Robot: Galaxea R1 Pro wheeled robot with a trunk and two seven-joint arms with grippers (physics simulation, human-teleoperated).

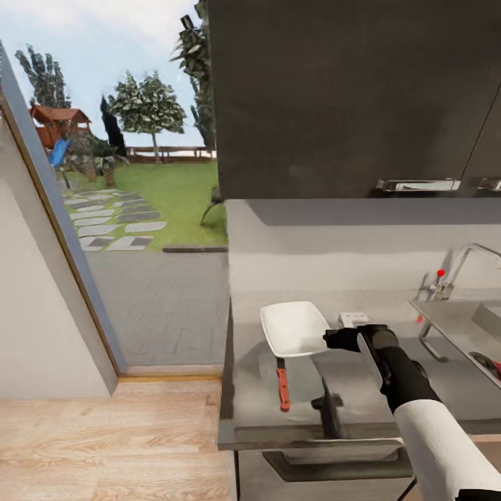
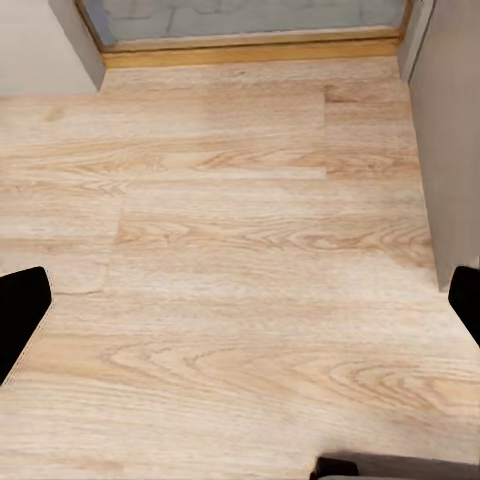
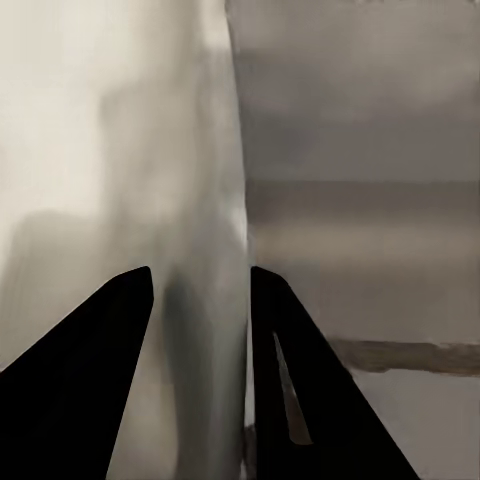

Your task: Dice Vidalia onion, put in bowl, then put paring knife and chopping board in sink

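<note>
The right gripper (image 1: 341, 339) sits at the right rim of the white bowl (image 1: 292, 327) on the grey countertop (image 1: 348, 390). In the right wrist view its two dark fingers (image 3: 90, 380) stand a narrow gap apart with the bowl's pale rim (image 3: 205, 300) running between them — whether they actually press on it I cannot tell, the view being close and blurred.

Just in front of the bowl lies a red-handled knife (image 1: 282, 387), its blade toward the bowl. Beside it, nearer the counter's front edge, a dark shadow or reflection of the right arm falls on the counter. The sink (image 1: 459, 327) lies to the right, with its chrome tap (image 1: 466, 261) and red knob (image 1: 440, 273); something reddish (image 1: 487, 363) shows at its edge.

The left wrist view looks down on the pale wood floor (image 2: 240, 250), with the left gripper's black fingertips (image 2: 20, 315) at either edge of the picture — spread wide, nothing between them.
</note>
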